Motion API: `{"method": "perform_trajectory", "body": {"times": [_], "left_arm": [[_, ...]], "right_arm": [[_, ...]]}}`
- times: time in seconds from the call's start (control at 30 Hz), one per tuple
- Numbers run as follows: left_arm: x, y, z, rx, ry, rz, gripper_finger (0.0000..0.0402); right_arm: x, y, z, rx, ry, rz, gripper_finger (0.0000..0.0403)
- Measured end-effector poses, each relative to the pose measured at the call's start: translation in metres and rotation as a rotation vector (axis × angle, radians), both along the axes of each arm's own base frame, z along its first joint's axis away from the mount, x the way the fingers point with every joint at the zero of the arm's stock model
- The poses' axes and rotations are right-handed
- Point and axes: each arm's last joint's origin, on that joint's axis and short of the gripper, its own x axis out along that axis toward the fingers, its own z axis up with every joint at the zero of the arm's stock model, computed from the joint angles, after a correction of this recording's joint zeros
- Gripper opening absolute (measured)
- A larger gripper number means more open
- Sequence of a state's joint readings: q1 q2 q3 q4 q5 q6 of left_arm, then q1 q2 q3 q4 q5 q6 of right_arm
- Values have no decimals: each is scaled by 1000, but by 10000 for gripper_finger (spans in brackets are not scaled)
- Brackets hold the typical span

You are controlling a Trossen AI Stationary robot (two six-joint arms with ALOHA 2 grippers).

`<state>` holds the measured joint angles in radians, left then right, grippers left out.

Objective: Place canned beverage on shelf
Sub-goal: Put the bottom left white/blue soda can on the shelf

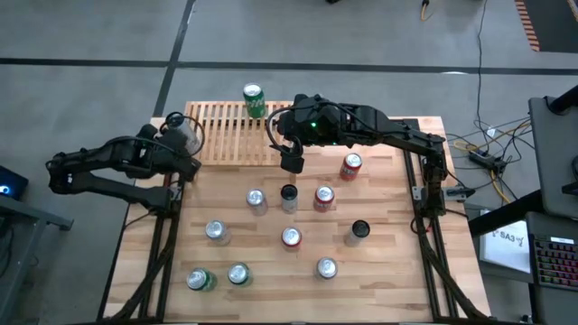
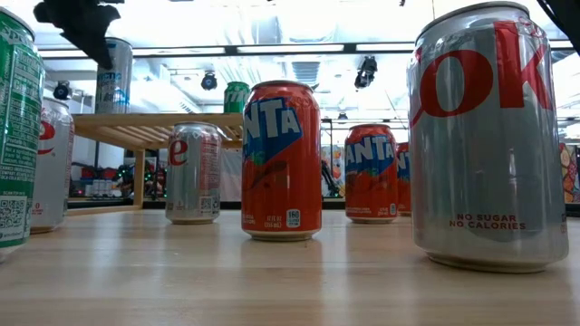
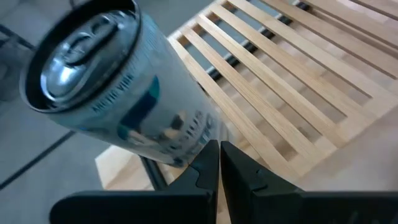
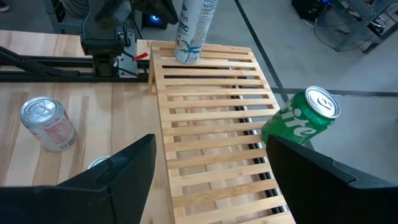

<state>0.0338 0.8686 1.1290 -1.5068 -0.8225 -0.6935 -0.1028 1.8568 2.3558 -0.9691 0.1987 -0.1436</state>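
while the left pincer (image 3: 219, 163) sits shut, a pale can (image 3: 112, 87) stands just beside it.

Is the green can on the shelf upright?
Upright: green can stands on the shelf, its round lid facing the overhead camera.

Overhead, table-level, two wrist views; shared shelf (image 1: 230, 134)

Twelve cans (image 1: 291, 236), one shelf (image 1: 226, 135), two arms (image 1: 397, 134)
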Motion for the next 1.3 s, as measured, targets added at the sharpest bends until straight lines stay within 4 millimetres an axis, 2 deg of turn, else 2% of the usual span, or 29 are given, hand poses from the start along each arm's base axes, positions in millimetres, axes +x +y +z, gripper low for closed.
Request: {"method": "perform_trajectory", "body": {"times": [1.3], "left_arm": [[3, 2, 2, 108, 1, 37, 0]], "right_arm": [[-1, 0, -2, 6, 21, -3, 292]]}}
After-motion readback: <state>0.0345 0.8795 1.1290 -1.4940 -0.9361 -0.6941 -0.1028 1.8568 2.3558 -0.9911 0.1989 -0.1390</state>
